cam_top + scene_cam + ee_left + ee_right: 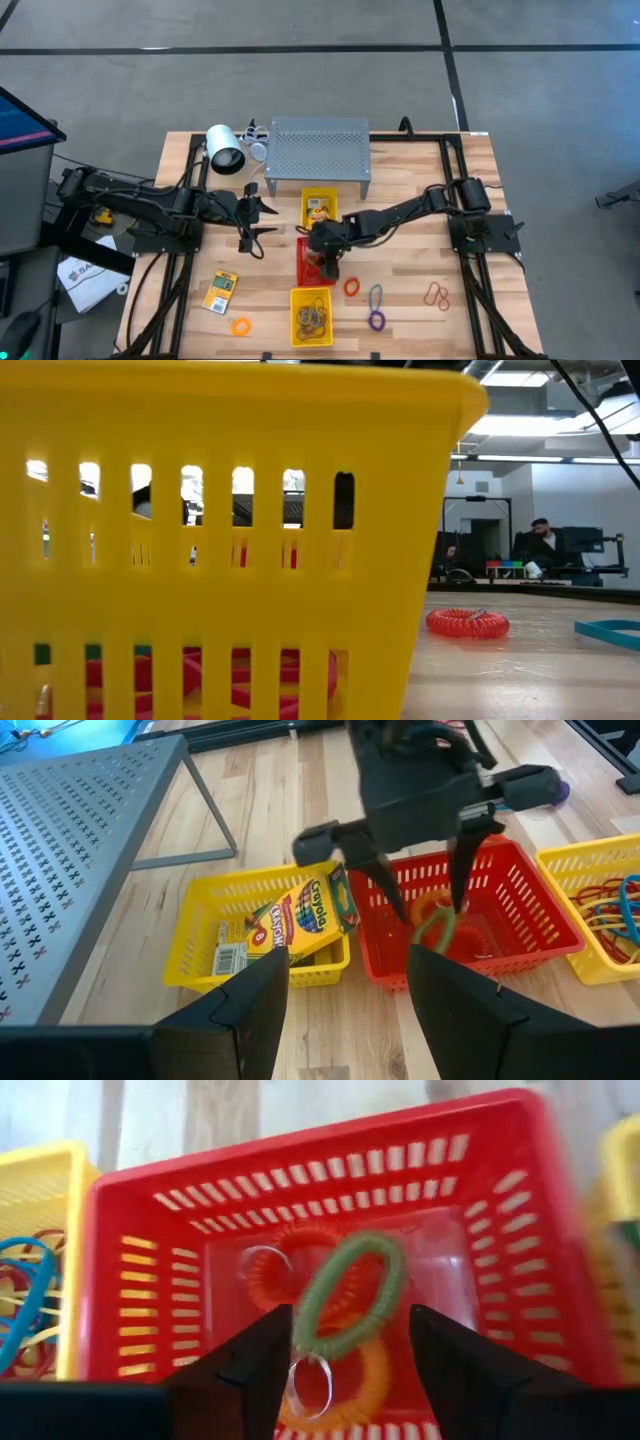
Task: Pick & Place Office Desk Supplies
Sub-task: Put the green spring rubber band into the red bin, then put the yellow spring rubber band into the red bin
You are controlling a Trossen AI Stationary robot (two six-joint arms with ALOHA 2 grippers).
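Note:
My right gripper [325, 254] hangs open over the red tray [303, 262], fingers pointing down; it also shows in the left wrist view [428, 895]. A green coiled ring [350, 1292] sits between and just below its fingertips inside the tray, over an orange-red coiled ring [300, 1270]; it also shows in the left wrist view [436, 925]. My left gripper [256, 212] waits open and empty left of the trays. A crayon box [300, 910] leans in the far yellow tray [320, 207]. A yellow-orange packet [220, 291] lies on the table.
The near yellow tray [311, 316] holds several rubber bands. Loose on the table are an orange ring [240, 326], a red ring [351, 287], a purple loop, a blue loop and brown-red bands [435, 294]. A grey perforated shelf [318, 150] and a white cylinder [224, 148] stand at the back.

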